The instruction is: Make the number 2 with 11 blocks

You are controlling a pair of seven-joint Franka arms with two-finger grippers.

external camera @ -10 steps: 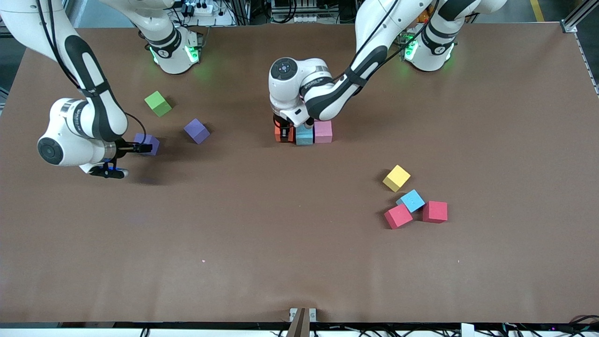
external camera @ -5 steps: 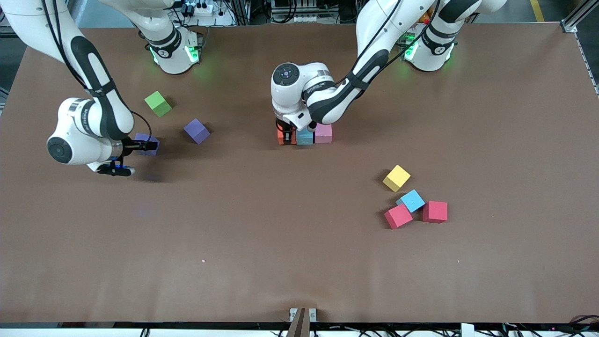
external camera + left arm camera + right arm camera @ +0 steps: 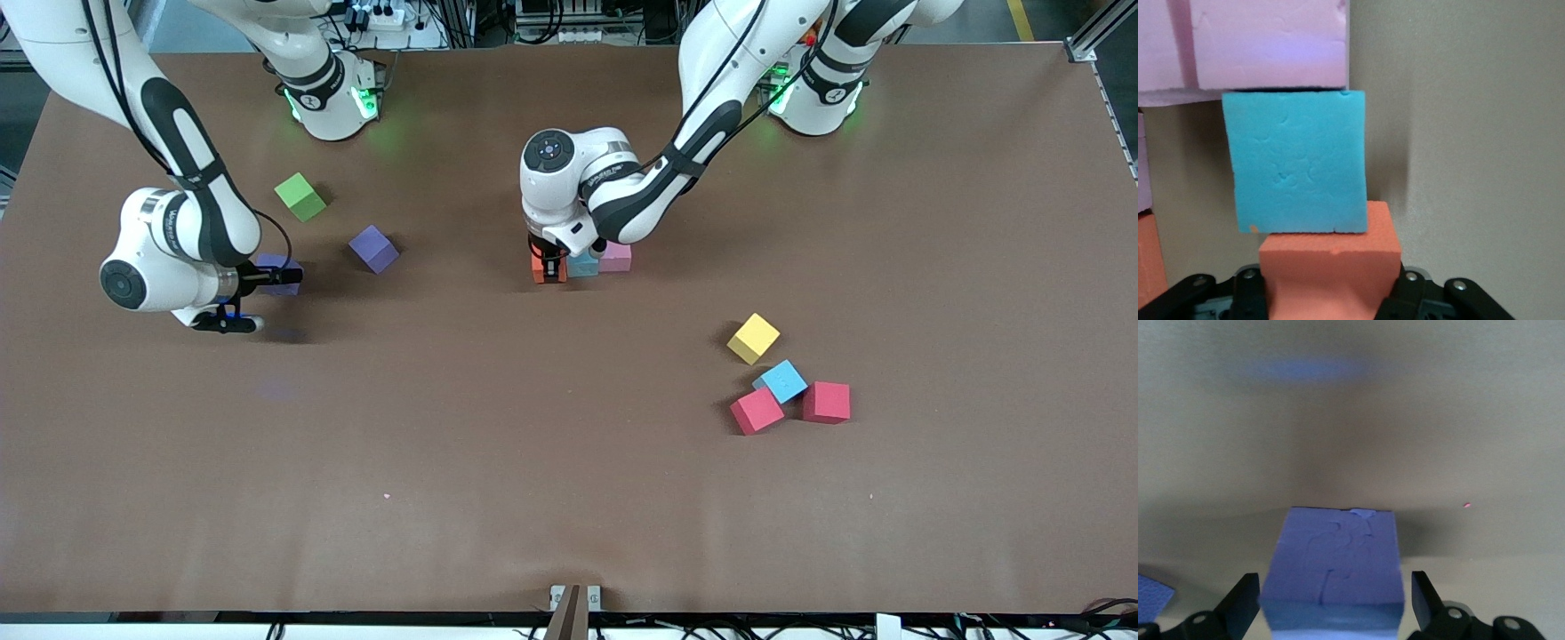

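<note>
- Left arm reaches from its base to mid-table, wrist bent straight down. Left gripper is clamped on an orange block, which touches the edge of a light blue block.
- Light blue block sits in a row with a pink block; more pink foam abuts it in the left wrist view.
- Right arm is folded low toward its end of the table. Right gripper has fingers spread wide, a purple block between them, gaps showing on both sides.
- Second purple block lies nearby, well apart from the row.
- Yellow block and another light blue block lie toward the left arm's end.
- All are matte foam cubes with faintly dimpled faces.
</note>
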